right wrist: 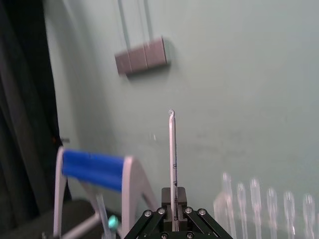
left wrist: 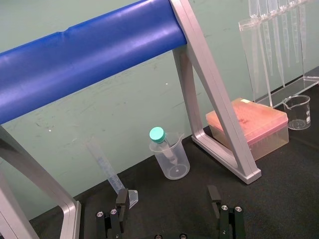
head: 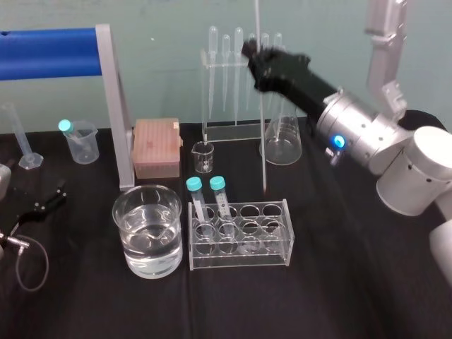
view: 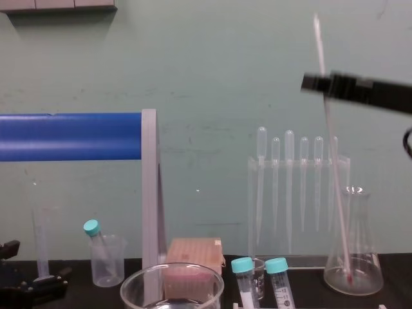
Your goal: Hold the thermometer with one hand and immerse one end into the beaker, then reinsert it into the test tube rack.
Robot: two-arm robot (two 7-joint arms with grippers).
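My right gripper (head: pixel 251 53) is shut on the thermometer (head: pixel 260 113), a long thin glass rod held nearly upright in the air. The rod's lower end hangs just behind the clear test tube rack (head: pixel 240 239). From the chest, the thermometer (view: pixel 335 167) tilts slightly, its red tip lining up with the conical flask, and the right gripper (view: pixel 320 82) grips it high up. In the right wrist view the thermometer (right wrist: pixel 172 149) sticks out from the closed fingers (right wrist: pixel 180 196). The large beaker (head: pixel 147 229), with water in it, stands left of the rack. My left gripper (left wrist: pixel 168 199) rests open at the far left.
A pipette stand (head: pixel 233 78), a conical flask (head: pixel 282 141) and a small glass beaker (head: pixel 203 157) stand behind the rack. A pink box (head: pixel 157 147) and a blue-barred frame (head: pixel 113 106) are at the left, with a plastic beaker (head: pixel 81 141) beyond. Two capped tubes (head: pixel 208 201) sit in the rack.
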